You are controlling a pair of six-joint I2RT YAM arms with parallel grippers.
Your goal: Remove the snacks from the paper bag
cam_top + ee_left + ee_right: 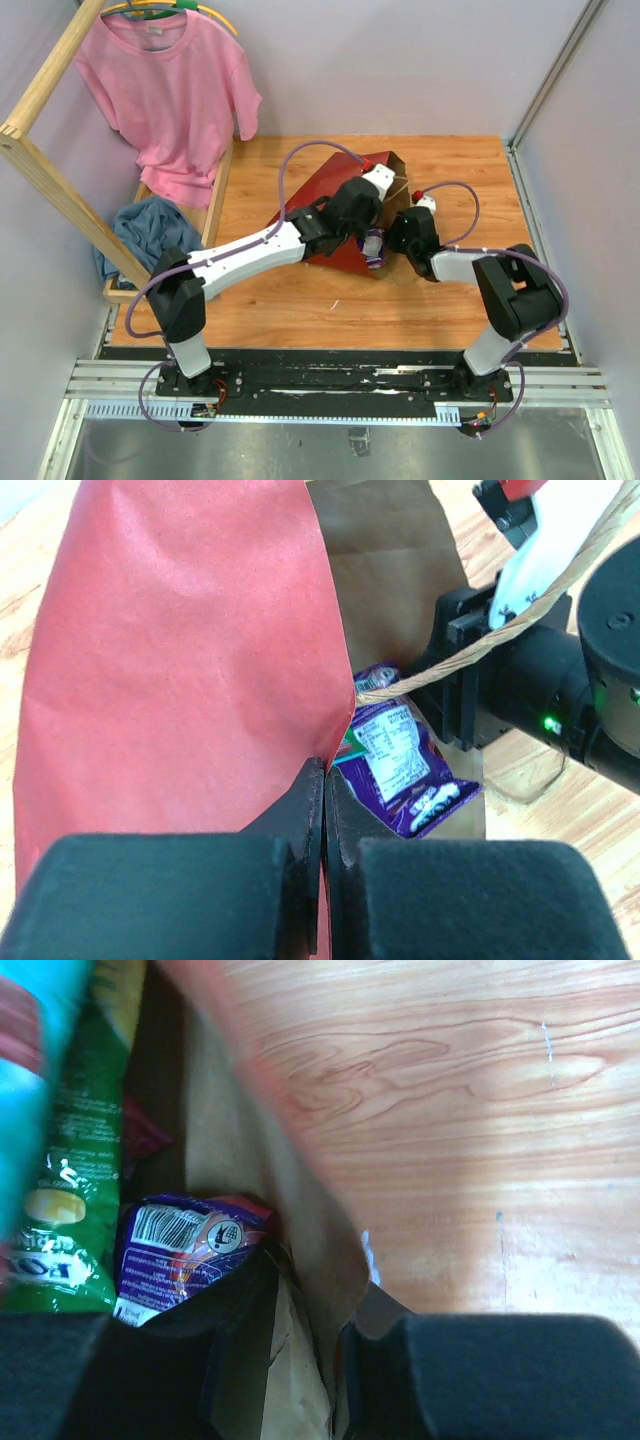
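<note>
Purple snack packet [375, 245] at the mouth of the paper bag [328, 182], which lies on its side mid-tabletop.

The packet rests on the bag's brown inner wall, just inside the opening, which faces the near right corner. Deeper in, the right wrist view shows a green packet [85, 1160] and a blue bag [30, 1080] beside it. The left claw [322, 790] is clenched on the edge of the bag's dark red upper wall. The right claw [310, 1280] is parted at the mouth, one finger inside by the purple packet and one outside, with the brown wall between them. A loop handle [520, 615] crosses over the right arm. The bag lies on the wooden tabletop [300, 300], nearer the far edge. A pink T-shirt [165, 90] hangs at the far left corner.
</note>
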